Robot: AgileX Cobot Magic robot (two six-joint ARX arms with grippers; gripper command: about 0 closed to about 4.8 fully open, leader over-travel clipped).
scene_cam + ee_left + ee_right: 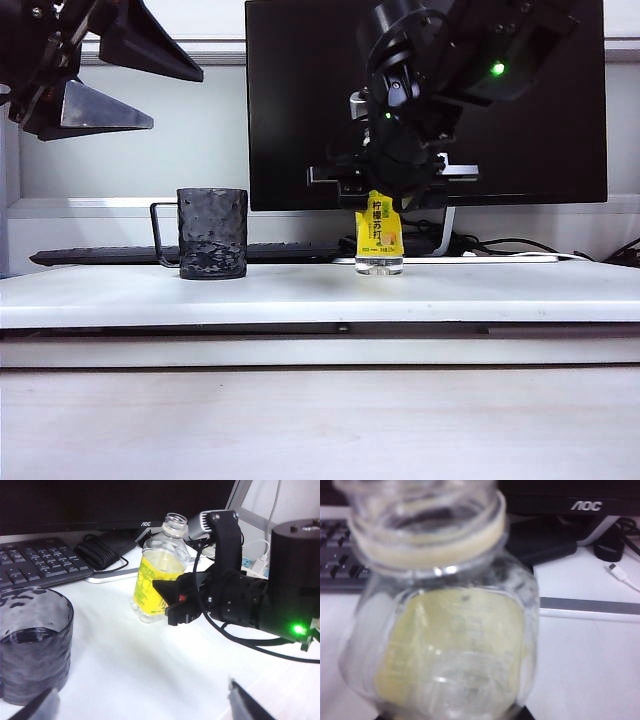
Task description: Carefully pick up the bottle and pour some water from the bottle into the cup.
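I am looking across a broad white tabletop [300,295] where a big black flat monitor [300,100] is standing at the back with a dark keyboard [35,567] lying before it. On the left of the exterior view a dark grey cylindrical cup [212,233], dimpled like hammered metal with a thin angular wire handle, is standing upright; the left wrist view is showing a little liquid in it. Well to its right, the small clear plastic bottle [379,238] with a bright yellow label and an open, capless neck is resting on the table. The right gripper [172,602] is clasping the bottle around its labelled body, black fingers pressing either side. The left gripper [95,75] is hanging released, jaws spread wide, high above and left of the cup, touching nothing.
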